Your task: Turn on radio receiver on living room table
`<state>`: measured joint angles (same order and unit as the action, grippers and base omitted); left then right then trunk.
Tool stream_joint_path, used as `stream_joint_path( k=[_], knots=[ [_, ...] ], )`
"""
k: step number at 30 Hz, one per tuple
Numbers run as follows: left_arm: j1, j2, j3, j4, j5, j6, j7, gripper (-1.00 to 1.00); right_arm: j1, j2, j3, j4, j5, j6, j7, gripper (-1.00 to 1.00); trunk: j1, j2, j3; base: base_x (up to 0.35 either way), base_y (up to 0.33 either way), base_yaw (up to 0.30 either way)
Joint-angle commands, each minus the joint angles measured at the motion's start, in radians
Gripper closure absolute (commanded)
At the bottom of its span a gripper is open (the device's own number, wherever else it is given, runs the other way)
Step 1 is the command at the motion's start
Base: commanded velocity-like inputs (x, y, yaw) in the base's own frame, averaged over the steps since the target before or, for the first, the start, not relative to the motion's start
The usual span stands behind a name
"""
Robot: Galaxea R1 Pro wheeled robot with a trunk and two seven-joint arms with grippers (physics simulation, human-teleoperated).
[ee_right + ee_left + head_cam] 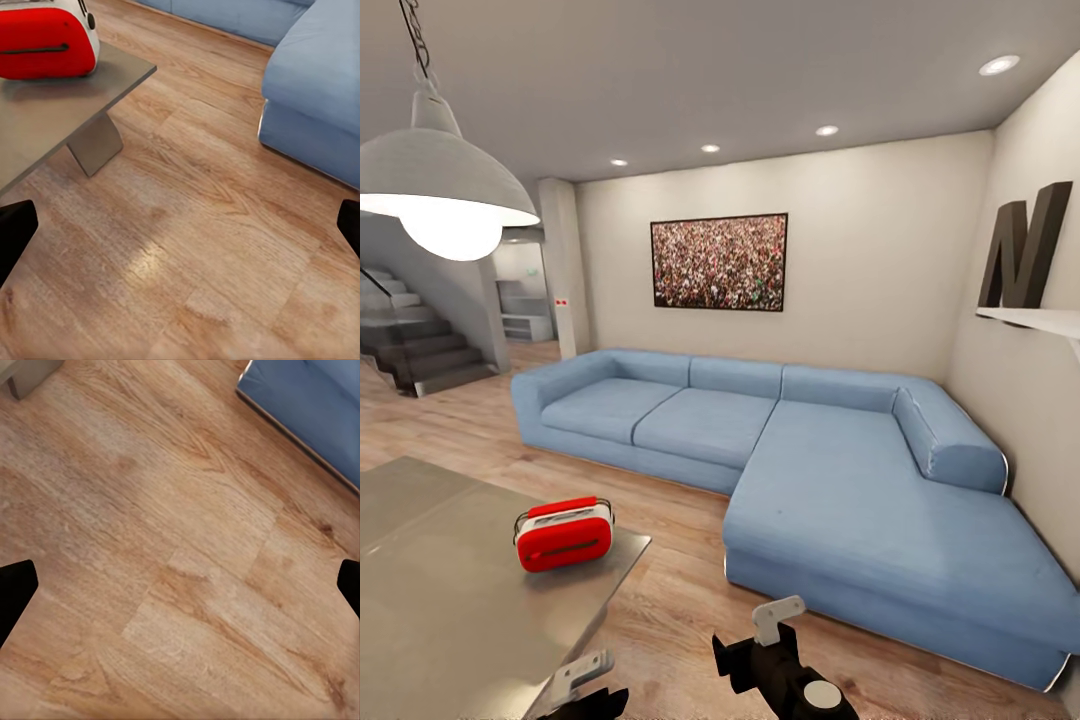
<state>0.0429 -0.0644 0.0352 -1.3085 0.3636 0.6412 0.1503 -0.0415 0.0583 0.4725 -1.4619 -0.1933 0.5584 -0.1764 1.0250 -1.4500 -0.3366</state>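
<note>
Glossy rounded radio receiver (pixel 564 535), matte table (pixel 450 610).

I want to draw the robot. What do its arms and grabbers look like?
Draw them mostly black and blocky. The right arm has a light grey bracket on top and a round grey cap near its base. The left arm carries a similar grey bracket. In both wrist views the fingertips are plain black.

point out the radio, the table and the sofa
radio receiver (pixel 564 536), head view, on its red front face
table (pixel 440 600), head view, on the bare grey top
sofa (pixel 840 500), head view, on the chaise seat cushion
</note>
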Motion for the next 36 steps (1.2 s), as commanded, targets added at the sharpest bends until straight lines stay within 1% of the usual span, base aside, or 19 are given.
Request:
stream_joint_path(
  k=[1, 27, 31, 36],
  knots=[
    [0.0, 0.0, 0.0, 0.0, 0.0, 0.0, 0.0, -1.0, 0.0, 0.0, 0.0, 0.0, 0.0, 0.0, 0.0, -1.0, 0.0, 0.0, -0.002, 0.0, 0.0, 0.0],
    [0.0, 0.001, 0.0, 0.0, 0.0, 0.0, -0.001, -1.0, 0.0, 0.0, 0.0, 0.0, 0.0, 0.001, 0.0, -1.0, 0.0, 0.0, -0.045, 0.002, 0.0, 0.0],
    [0.0, 0.001, 0.0, 0.0, 0.0, -0.001, -0.001, -1.0, 0.0, 0.0, 0.0, 0.0, 0.0, 0.001, 0.0, -1.0, 0.0, 0.0, -0.051, 0.107, 0.0, 0.0],
    [0.0, 0.002, 0.0, 0.0, 0.0, -0.002, -0.002, -1.0, -0.001, 0.0, 0.001, 0.0, 0.0, 0.001, 0.0, -1.0, 0.0, 0.0, -0.059, 0.261, 0.0, 0.0]
  ],
)
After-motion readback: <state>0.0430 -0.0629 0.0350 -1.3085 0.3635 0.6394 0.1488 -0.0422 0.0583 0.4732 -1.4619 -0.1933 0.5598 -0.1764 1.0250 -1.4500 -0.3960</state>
